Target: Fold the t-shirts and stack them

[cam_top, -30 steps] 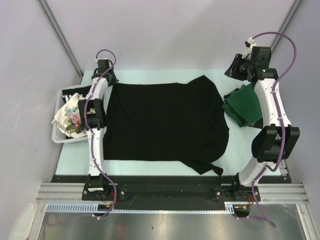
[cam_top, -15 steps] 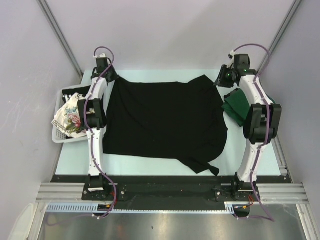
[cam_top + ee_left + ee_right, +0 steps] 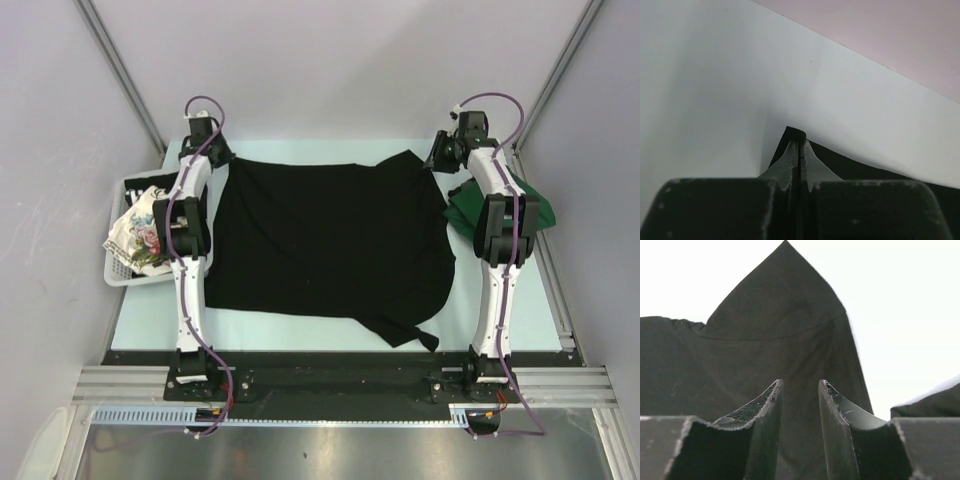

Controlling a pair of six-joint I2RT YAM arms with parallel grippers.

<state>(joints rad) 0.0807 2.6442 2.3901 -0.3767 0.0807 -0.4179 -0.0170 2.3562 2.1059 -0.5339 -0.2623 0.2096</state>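
The left gripper [image 3: 798, 150] pinches a corner of the plain black t-shirt [image 3: 330, 240] at its closed tips. The right gripper [image 3: 799, 410] has its jaws partly apart, the sleeve [image 3: 785, 315] just ahead of them, ungripped. The cloth looks limp and light (it will likely sag), so take hemmed edges.

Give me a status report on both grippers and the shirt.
Left gripper shut on corner of large plain black cloth t-shirt. Right gripper open over its sleeve. Nothing blocking.
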